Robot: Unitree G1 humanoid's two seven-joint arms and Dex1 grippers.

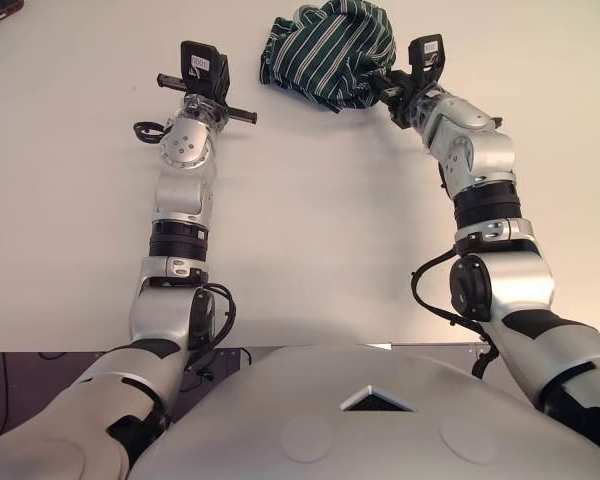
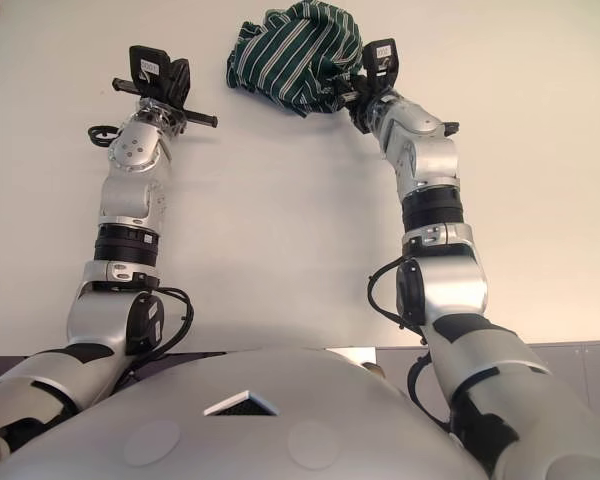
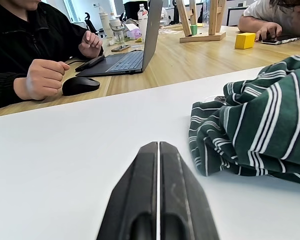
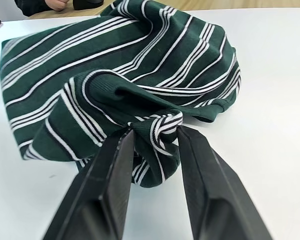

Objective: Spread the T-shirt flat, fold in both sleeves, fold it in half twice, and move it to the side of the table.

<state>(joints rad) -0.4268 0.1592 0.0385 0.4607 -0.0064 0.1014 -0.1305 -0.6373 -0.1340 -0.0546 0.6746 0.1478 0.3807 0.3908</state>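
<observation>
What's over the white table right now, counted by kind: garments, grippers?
T-shirt: 1, green with white stripes, crumpled
Grippers: 2, left gripper shut and empty, right gripper shut on a fold of the T-shirt
Total: 3

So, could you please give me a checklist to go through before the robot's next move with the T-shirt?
1. T-shirt spread flat: not ok, it lies bunched on the table.
2. Right gripper holding cloth: ok, a striped fold sits pinched in it.
3. Left gripper free: ok, shut, empty, apart from the T-shirt.
4. Sleeves found: cannot tell, folds hide them.
</observation>
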